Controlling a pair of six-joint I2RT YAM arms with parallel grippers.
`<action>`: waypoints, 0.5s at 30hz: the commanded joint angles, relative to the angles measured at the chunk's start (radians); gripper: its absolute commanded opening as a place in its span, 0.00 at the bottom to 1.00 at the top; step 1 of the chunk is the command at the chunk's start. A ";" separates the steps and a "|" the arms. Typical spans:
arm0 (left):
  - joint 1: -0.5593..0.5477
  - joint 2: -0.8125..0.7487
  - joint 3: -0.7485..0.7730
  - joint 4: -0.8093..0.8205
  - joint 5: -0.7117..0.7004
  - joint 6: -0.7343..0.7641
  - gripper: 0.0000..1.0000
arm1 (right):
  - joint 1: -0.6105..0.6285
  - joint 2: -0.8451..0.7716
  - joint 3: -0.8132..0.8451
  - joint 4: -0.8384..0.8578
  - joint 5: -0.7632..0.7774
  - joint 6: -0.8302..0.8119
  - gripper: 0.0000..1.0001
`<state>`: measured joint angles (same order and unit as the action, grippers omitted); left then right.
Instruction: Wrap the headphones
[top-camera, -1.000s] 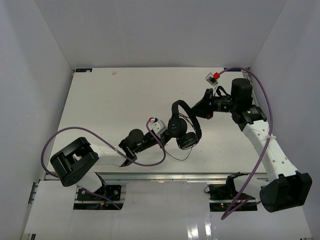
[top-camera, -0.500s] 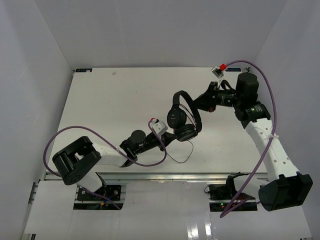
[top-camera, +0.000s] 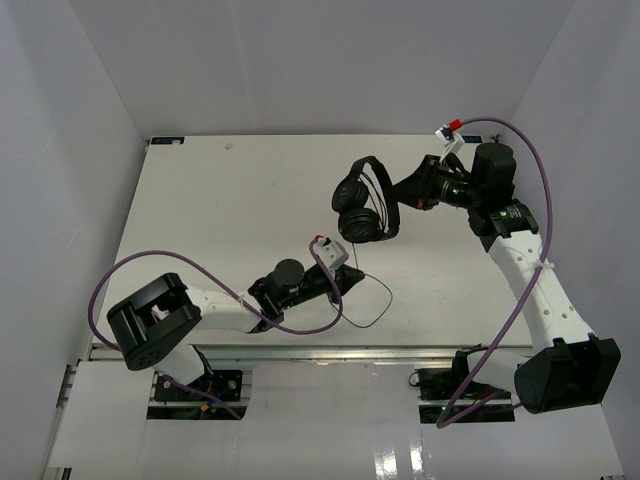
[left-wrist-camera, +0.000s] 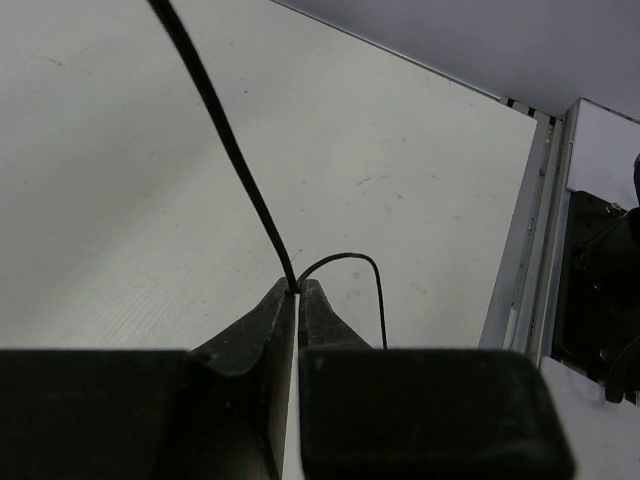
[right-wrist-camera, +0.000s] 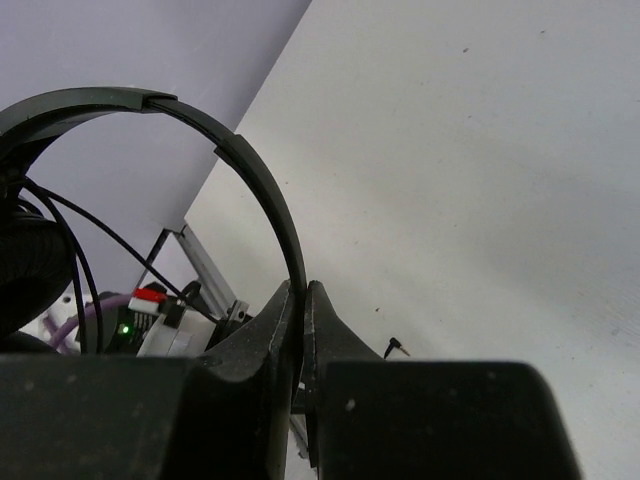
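One headphones (top-camera: 364, 203) with two earcups (top-camera: 360, 226) and one cable (left-wrist-camera: 224, 140); one left end effector (top-camera: 348, 277), one right end effector (top-camera: 402, 196); one counter (top-camera: 220, 215) beneath.

Right pincer (right-wrist-camera: 302, 288) tight around headphones (right-wrist-camera: 90, 102) headband

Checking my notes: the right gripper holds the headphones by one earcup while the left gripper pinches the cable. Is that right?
Not quite. The right gripper holds the headphones by the headband, not an earcup; the right wrist view shows it. The left gripper does pinch the cable.
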<state>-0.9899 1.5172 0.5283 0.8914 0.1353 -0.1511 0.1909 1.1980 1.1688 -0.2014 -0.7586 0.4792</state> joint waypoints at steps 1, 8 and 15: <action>-0.028 0.020 0.028 0.041 -0.022 -0.027 0.22 | -0.002 -0.013 0.009 0.099 0.093 0.058 0.08; -0.033 0.118 0.037 0.236 -0.054 -0.093 0.39 | -0.002 -0.025 0.005 0.130 0.077 0.086 0.08; -0.043 0.099 -0.010 0.272 -0.192 -0.132 0.61 | -0.002 -0.054 0.003 0.131 0.077 0.082 0.08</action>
<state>-1.0214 1.6807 0.5452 1.0954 0.0533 -0.2496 0.1909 1.1921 1.1664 -0.1455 -0.6790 0.5382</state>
